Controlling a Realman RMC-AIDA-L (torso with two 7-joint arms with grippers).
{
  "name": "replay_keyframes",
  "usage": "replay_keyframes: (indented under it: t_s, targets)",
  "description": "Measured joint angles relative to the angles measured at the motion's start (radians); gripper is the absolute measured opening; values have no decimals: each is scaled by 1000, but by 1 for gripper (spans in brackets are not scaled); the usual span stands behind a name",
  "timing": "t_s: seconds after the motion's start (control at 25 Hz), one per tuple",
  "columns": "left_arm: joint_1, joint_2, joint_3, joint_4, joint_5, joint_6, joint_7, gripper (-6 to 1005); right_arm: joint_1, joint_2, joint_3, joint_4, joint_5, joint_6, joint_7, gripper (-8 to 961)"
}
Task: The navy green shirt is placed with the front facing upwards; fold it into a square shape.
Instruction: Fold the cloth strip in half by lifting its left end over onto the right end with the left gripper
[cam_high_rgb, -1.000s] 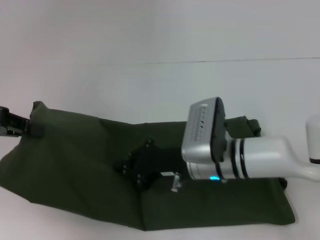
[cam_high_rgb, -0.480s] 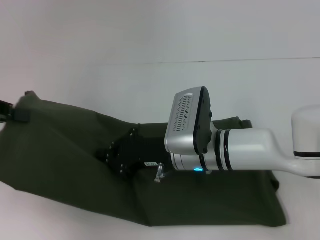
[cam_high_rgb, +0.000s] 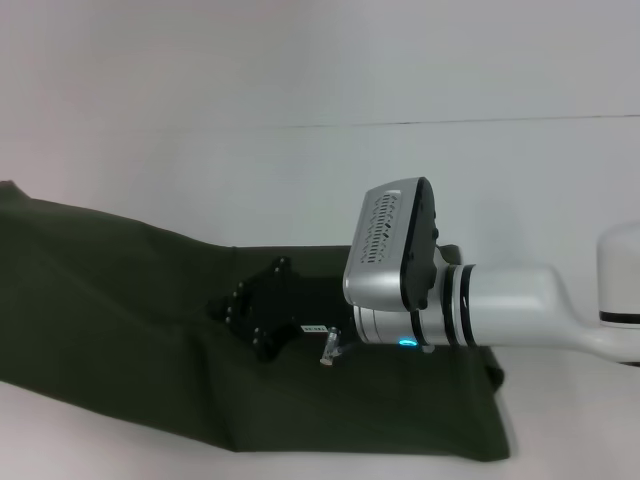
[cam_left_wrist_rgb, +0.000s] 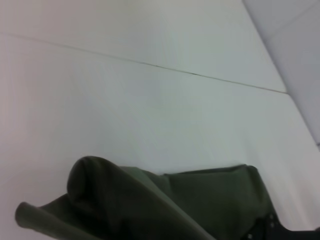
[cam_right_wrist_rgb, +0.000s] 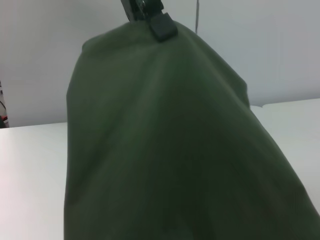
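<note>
The navy green shirt (cam_high_rgb: 120, 330) lies stretched across the table from the head view's left border to its lower right, plain dark cloth showing and no lettering in sight. My right gripper (cam_high_rgb: 228, 310), black and low over the shirt's middle, is shut on a fold of it. In the right wrist view the shirt (cam_right_wrist_rgb: 165, 150) rises taut to my left gripper (cam_right_wrist_rgb: 154, 21), which is shut on its far edge. My left gripper is outside the head view. The left wrist view shows a lifted, rolled edge of the shirt (cam_left_wrist_rgb: 125, 200) and part of the right gripper (cam_left_wrist_rgb: 267, 229).
The white table (cam_high_rgb: 320, 180) stretches behind the shirt, with a thin seam line (cam_high_rgb: 450, 122) running across it. A narrow strip of bare table (cam_high_rgb: 570, 440) lies beyond the shirt's lower right corner.
The shirt's left end has been drawn farther left, and the left gripper has passed out of the head view. The shirt's right hem has slid leftward. The right arm shifted left with the cloth.
</note>
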Motion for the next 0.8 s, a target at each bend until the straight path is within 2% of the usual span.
replay_keyframes:
  t_s: [0.24, 0.44, 0.8]
  targets:
    - [-1, 10, -26, 10, -4, 2, -7, 83, -10, -1, 0, -3, 0, 13, -1, -2]
    - [-8, -2, -13, -29, -98, 10, -7, 84, -16, 1, 0, 4, 0, 43, -17, -2]
    - [0, -64, 52, -130, -295, 3, 6, 81, -19, 2, -2, 6, -2, 49, -20, -2]
